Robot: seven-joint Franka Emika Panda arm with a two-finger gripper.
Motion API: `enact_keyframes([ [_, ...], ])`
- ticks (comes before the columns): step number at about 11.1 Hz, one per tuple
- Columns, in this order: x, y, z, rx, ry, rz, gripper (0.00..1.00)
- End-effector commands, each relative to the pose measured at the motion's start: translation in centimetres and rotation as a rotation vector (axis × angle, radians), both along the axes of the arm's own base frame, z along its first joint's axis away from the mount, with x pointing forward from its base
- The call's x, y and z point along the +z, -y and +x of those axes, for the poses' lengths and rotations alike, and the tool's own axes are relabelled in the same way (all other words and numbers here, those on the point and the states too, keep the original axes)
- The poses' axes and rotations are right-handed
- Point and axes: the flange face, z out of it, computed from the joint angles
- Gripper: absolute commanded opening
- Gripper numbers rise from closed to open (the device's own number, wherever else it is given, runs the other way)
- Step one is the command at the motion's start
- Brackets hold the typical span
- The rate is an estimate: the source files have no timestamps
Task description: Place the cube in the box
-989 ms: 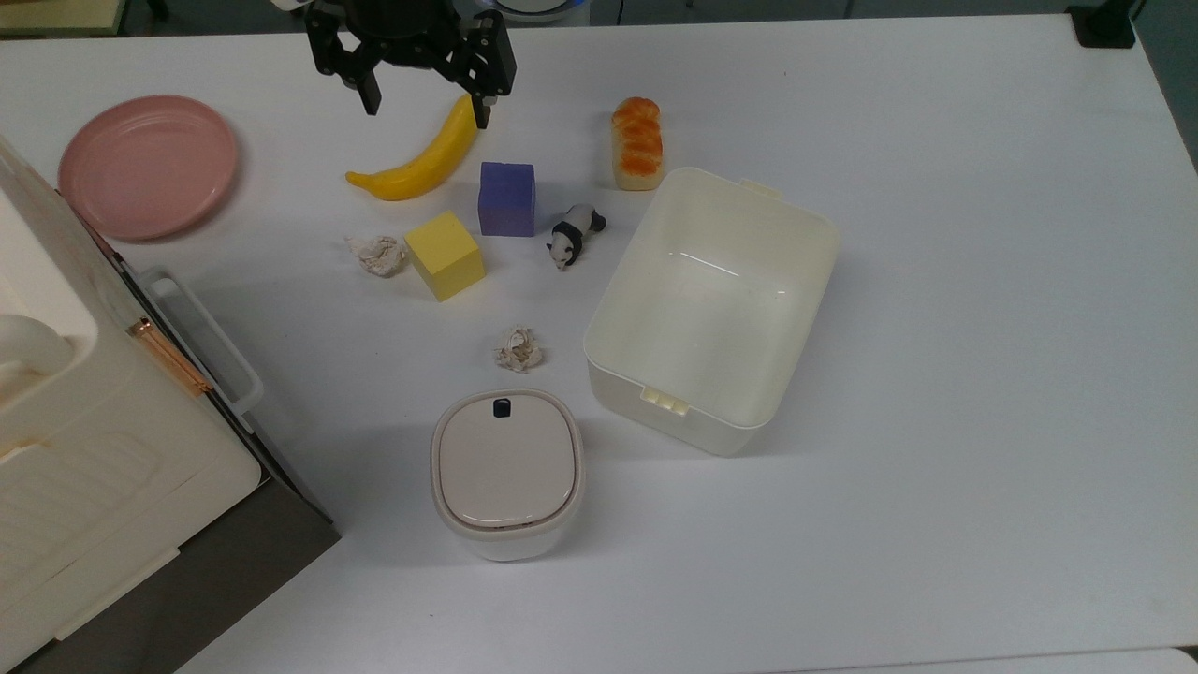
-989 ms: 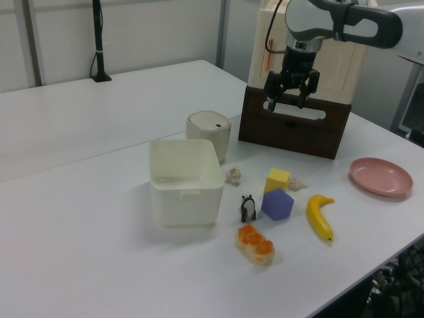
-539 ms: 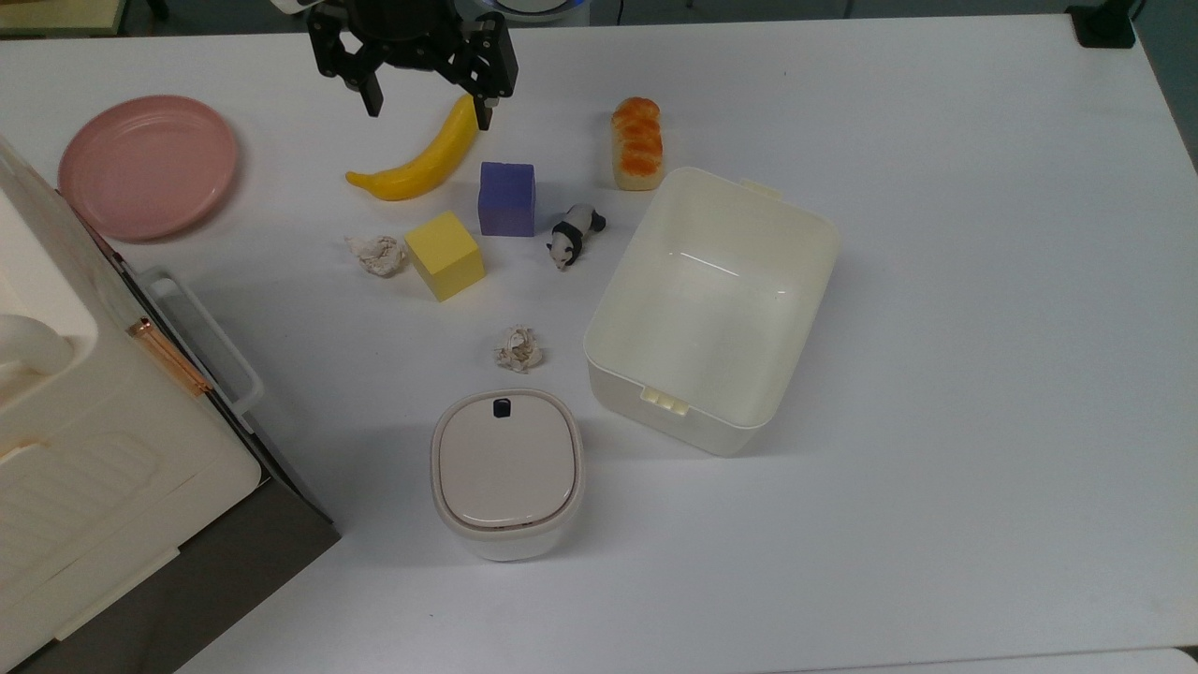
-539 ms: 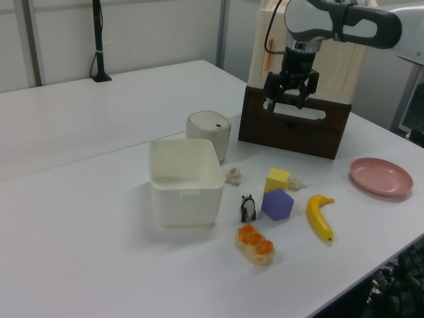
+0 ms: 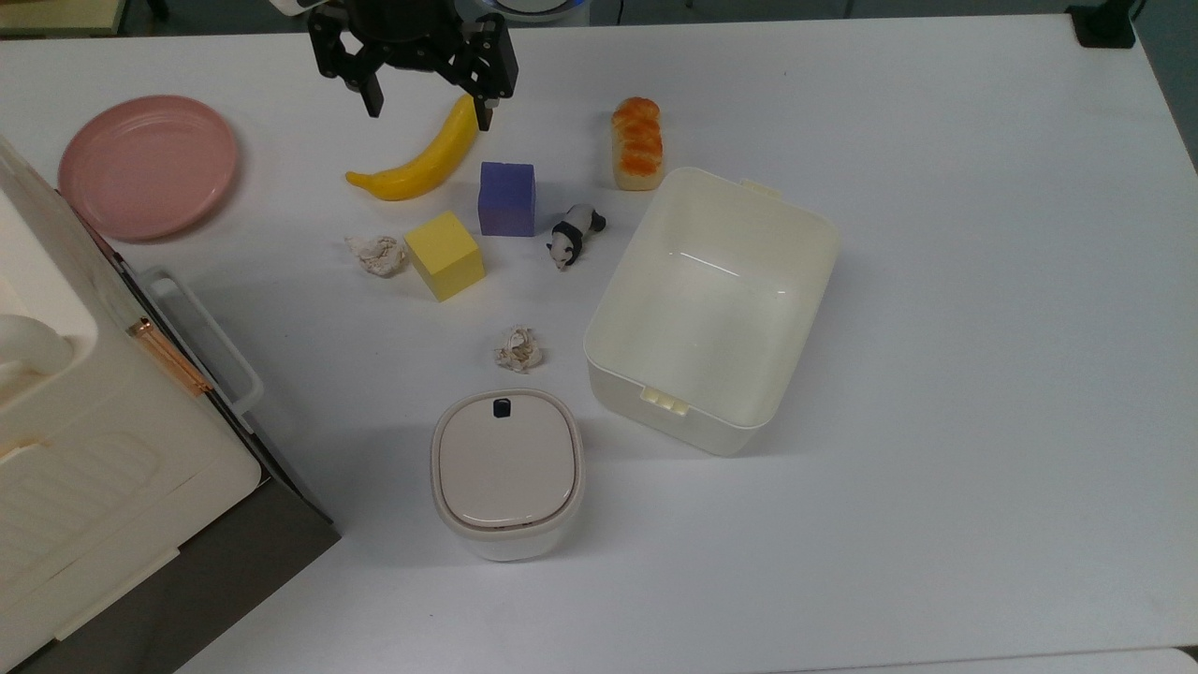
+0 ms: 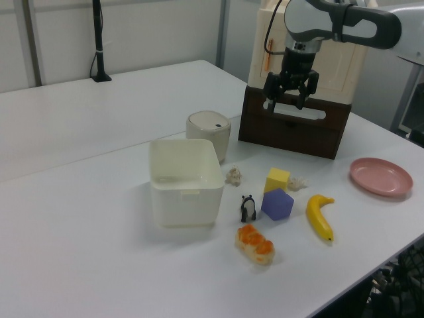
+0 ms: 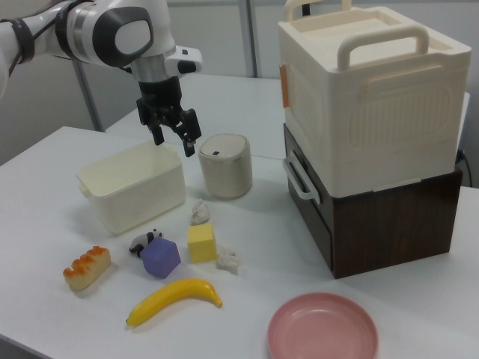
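The pale-yellow cube (image 5: 445, 255) rests on the white table, between a crumpled paper wad and the purple block; it also shows as cube (image 6: 277, 180) and cube (image 7: 201, 243). To the top view's right of it stands the cream-white box (image 5: 711, 318), open and holding nothing, seen too as box (image 6: 185, 179) and box (image 7: 131, 187). My gripper (image 5: 428, 110) hangs open and holds nothing, well above the table near the banana's upper end, apart from the cube. The same gripper (image 6: 285, 105) and gripper (image 7: 174, 143) point downward.
Around the cube lie a purple block (image 5: 506, 198), a banana (image 5: 421, 159), a panda toy (image 5: 574, 236), a bread loaf (image 5: 637, 142) and two paper wads (image 5: 377, 255) (image 5: 518, 348). A lidded bin (image 5: 507, 473), pink plate (image 5: 148, 166) and big white appliance (image 5: 84, 468) stand nearby.
The gripper has hardly moved, still open. Nothing on the table has moved.
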Motion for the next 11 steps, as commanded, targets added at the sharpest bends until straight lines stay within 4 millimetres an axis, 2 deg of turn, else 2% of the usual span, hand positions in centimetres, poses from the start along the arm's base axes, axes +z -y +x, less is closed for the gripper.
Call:
enact_keyframes([
  [1, 0.0, -0.5, -0.5, 0.005, -0.022, 0.014, 1.00],
  [5, -0.4, -0.5, -0.5, 0.030, -0.031, 0.011, 1.00],
  [8, -1.0, -0.5, -1.2, 0.239, -0.086, 0.015, 1.00],
  [11, -1.8, -0.5, -0.9, 0.291, -0.100, 0.011, 1.00],
])
